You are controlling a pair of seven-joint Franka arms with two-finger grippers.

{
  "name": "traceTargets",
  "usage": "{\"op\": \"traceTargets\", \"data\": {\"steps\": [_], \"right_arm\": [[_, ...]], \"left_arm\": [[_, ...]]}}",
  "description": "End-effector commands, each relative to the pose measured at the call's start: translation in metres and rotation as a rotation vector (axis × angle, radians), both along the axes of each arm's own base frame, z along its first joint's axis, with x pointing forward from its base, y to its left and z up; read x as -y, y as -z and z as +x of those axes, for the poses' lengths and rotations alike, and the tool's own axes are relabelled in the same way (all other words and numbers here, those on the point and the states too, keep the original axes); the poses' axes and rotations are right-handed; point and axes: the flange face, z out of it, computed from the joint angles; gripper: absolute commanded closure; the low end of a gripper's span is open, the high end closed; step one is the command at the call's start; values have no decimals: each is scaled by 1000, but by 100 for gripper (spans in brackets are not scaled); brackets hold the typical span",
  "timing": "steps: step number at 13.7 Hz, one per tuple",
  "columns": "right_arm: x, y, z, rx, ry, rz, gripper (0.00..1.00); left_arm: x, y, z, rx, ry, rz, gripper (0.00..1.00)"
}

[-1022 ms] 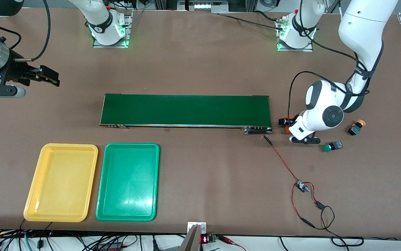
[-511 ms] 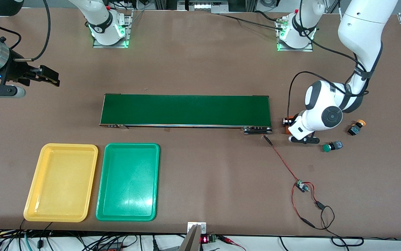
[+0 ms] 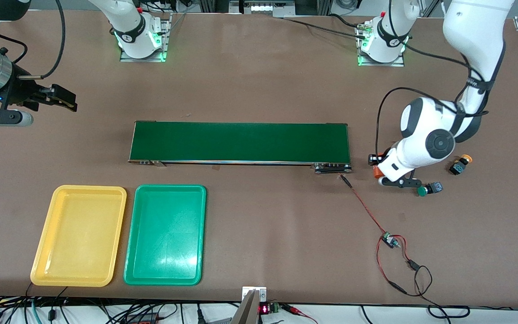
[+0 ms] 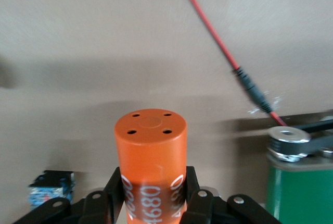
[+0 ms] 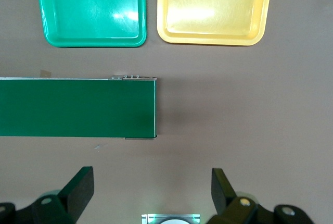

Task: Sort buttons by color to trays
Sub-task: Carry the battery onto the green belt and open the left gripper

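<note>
yellow tray (image 3: 78, 236), green tray (image 3: 165, 235), orange cylinder (image 4: 151, 153) (white print)

Brown matte surface (image 3: 259, 81) filled the view, evenly lit. Tangled cables (image 3: 105, 312) ran along its edge nearest the front camera.

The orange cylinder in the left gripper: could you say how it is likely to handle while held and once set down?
The orange cylinder looks rigid, so the left gripper should not squash it. Its smooth round wall might slip or twist between the fingers. Its flat end suggests it stands, but, being tall, it may tip and roll.
</note>
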Motion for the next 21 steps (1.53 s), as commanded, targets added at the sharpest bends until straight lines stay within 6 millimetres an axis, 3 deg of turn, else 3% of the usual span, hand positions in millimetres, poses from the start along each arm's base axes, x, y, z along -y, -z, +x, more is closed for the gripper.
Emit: {"op": "traceTargets", "data": {"steps": [1, 4, 6, 12, 15, 18, 21], "right_arm": [[-2, -3, 1, 6, -6, 13, 0], [-1, -3, 1, 4, -2, 13, 0], [-1, -4, 0, 6, -2, 15, 0], [-8, -4, -1, 6, -5, 14, 0], [-7, -4, 0, 6, -3, 14, 0], [-8, -3, 0, 4, -3, 13, 0], [-7, -4, 0, 6, -2, 13, 0]], "left_arm": [[19, -28, -7, 26, 133, -8, 100], [31, -51, -9, 23, 226, -18, 100], [44, -55, -14, -12, 386, -43, 100], [86, -46, -37, -103, 891, -151, 100], [93, -39, -41, -106, 1102, -216, 100], [119, -37, -49, -100, 1271, -242, 100], [162, -32, -66, -100, 1411, -215, 100]]}}
